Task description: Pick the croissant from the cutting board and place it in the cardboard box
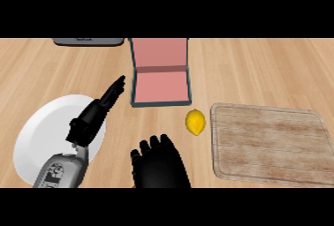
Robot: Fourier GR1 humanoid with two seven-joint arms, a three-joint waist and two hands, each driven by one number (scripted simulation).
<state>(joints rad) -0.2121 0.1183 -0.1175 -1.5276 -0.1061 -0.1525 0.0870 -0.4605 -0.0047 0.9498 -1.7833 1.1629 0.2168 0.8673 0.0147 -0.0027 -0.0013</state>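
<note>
Lemon (195,122): on counter, just left of board (267,143), not on it, not held. Box (160,71), open, up and left of board, holds nothing visible. Right hand (158,163), left of board, fingers straight, nothing in it. Left hand (96,115), further left over plate (39,132), fingers extended, carrying nothing. Pick and place both remain, by appearances.

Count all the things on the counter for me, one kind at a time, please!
Plate: 1
Box: 1
Cutting board: 1
Yellow lemon: 1
Grey thing at the top edge: 1
Total: 5
</note>
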